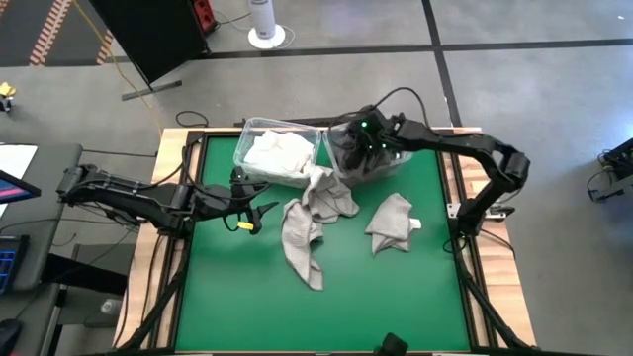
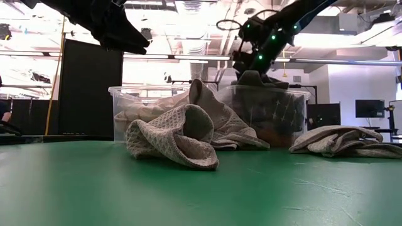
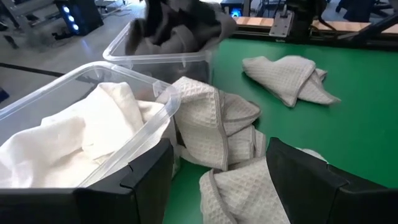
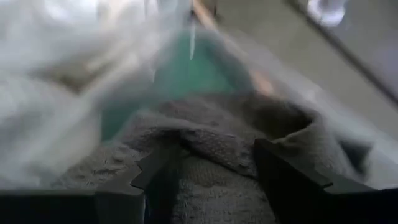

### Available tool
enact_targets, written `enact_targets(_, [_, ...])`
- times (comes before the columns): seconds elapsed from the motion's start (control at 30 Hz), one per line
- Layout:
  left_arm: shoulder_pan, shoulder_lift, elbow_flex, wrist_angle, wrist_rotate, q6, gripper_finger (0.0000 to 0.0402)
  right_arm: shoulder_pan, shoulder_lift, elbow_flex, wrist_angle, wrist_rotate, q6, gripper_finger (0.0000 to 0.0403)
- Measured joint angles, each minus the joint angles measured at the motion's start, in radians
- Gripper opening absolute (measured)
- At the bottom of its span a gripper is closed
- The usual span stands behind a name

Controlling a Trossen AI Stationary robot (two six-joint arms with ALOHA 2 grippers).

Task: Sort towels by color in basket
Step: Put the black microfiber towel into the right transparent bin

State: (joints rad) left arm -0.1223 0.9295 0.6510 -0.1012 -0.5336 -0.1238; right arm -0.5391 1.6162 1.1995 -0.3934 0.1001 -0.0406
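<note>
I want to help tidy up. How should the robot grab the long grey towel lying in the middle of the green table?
Probably from above, at the raised bunched fold of the long light grey towel. That hump stands up off the table, so fingers can close around it; the flat tail gives little to pinch. The left gripper is nearest.

We are in a robotics lab or workshop. The green table (image 1: 396,287) stands on a bare grey concrete floor (image 1: 514,89) marked with dark lines. Beyond the table we see a black panel (image 2: 88,88), a white wall with dark monitors (image 2: 369,108), and exposed ceiling lights (image 2: 188,58). Beside the table, a cable (image 1: 109,54) trails across the floor.
</note>
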Motion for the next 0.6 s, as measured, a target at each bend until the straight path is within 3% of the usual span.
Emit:
enact_targets(0.37, [0.0, 0.0, 0.0, 0.005, -0.007, -0.011, 0.0247, -0.009, 0.136, 0.006, -0.141, 0.014, 0.158, 0.0243])
enact_targets(0.6, [0.0, 0.0, 0.0, 0.002, -0.006, -0.012, 0.0247, -0.013, 0.213, 0.007, -0.137, 0.011, 0.198, 0.0216])
